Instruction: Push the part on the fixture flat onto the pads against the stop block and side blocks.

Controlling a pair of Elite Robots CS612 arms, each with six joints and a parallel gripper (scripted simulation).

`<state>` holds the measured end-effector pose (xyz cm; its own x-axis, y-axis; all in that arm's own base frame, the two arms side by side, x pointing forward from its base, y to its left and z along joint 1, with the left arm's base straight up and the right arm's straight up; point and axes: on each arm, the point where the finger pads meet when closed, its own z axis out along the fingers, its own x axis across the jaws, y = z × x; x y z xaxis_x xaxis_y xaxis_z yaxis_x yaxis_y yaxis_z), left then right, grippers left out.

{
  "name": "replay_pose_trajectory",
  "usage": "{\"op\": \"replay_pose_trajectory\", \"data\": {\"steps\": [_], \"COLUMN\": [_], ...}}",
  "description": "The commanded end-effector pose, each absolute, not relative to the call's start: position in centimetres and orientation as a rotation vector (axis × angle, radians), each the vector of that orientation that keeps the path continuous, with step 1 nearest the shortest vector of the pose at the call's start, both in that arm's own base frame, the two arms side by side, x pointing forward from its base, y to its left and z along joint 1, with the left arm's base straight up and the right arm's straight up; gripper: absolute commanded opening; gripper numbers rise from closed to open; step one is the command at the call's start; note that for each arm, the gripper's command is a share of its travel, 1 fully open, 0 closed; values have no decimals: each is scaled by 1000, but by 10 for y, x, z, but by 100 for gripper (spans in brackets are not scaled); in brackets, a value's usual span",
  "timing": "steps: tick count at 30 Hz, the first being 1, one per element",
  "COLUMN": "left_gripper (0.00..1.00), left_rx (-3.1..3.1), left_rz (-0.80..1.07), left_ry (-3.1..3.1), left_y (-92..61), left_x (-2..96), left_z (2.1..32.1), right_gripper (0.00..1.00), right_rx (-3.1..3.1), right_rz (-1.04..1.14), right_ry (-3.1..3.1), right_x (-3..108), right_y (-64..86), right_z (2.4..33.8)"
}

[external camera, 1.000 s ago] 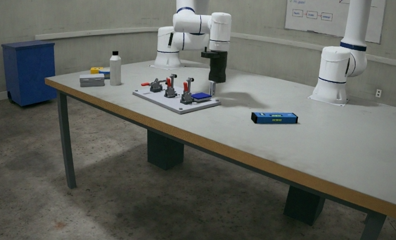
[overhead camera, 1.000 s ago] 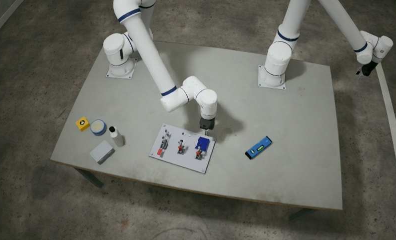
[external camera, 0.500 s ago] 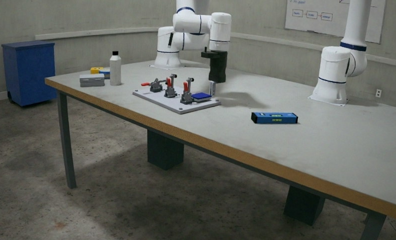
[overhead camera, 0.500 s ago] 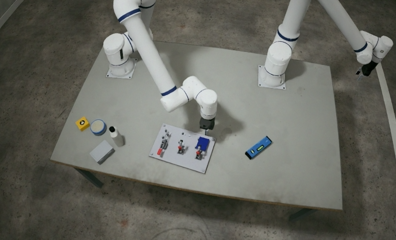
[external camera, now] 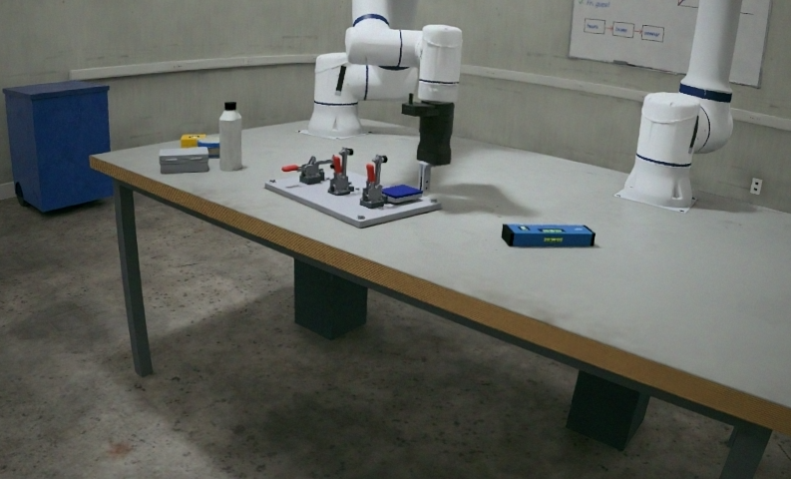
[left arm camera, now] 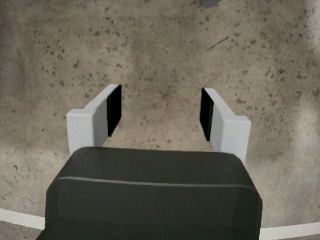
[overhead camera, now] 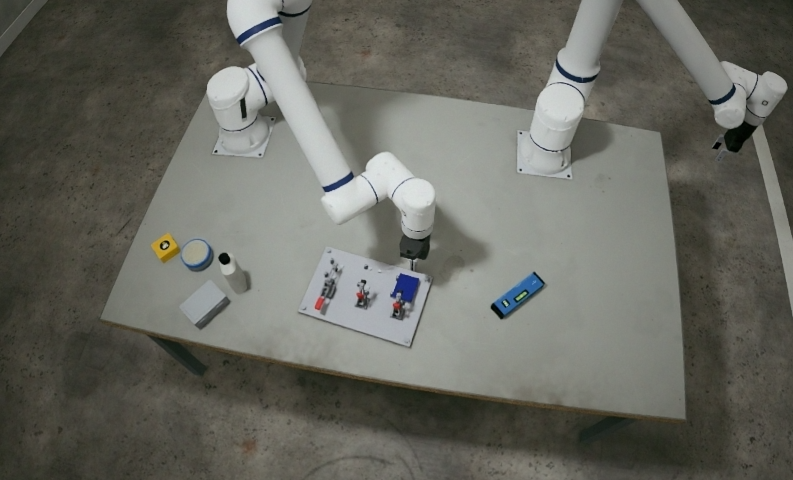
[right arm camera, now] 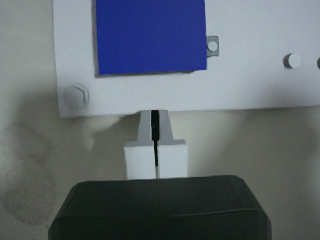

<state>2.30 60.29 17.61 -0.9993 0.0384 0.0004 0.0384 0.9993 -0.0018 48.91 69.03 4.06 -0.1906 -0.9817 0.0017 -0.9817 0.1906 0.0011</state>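
The part, a flat block with a blue top (overhead camera: pixel 408 285) (external camera: pixel 402 192) (right arm camera: pixel 151 37), lies on the pale fixture plate (overhead camera: pixel 340 312) (external camera: pixel 387 212) (right arm camera: pixel 260 90) beside an upright red-handled clamp (overhead camera: pixel 398 307) (external camera: pixel 372 193). A small grey block (right arm camera: pixel 213 46) shows at the part's right edge in the right wrist view. The pads and stop block are hidden; whether the part lies flat cannot be told. My right gripper (overhead camera: pixel 412 267) (external camera: pixel 425 187) (right arm camera: pixel 155 127) is shut and empty, its tips at the plate's rear edge, a gap from the part. My left gripper (overhead camera: pixel 719 151) (left arm camera: pixel 161 102) is open and empty, beyond the table.
Two more clamps (overhead camera: pixel 361 295) (overhead camera: pixel 327 288) stand on the plate. A blue level (overhead camera: pixel 518 295) (external camera: pixel 548 236) lies on the table to the plate's right. A bottle (overhead camera: pixel 233 274) (external camera: pixel 229 139), a grey box (overhead camera: pixel 204 302) (external camera: pixel 183 161), a round tin (overhead camera: pixel 196 254) and a yellow block (overhead camera: pixel 165 248) stand left.
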Motion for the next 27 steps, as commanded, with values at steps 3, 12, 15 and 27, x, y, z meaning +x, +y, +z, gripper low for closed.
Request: {"op": "replay_pose_trajectory", "data": {"steps": [3,12,15,27], "left_gripper": [100,100,100,100], "left_rx": [-60,-60,-60,-60], "left_rz": [0,0,0,0], "left_ry": [-3141,-3141,-3141,-3141], "left_y": [604,604,604,604], "left_x": [23,23,23,23], "left_z": [177,177,177,177], "right_gripper": [0,0,0,0], "right_rx": [1998,1998,1998,1998], "right_rz": [0,0,0,0], "right_ry": [-2424,-2424,-2424,-2424], "right_x": [490,494,494,494], "right_y": [691,690,690,690], "right_z": [42,42,42,42]}}
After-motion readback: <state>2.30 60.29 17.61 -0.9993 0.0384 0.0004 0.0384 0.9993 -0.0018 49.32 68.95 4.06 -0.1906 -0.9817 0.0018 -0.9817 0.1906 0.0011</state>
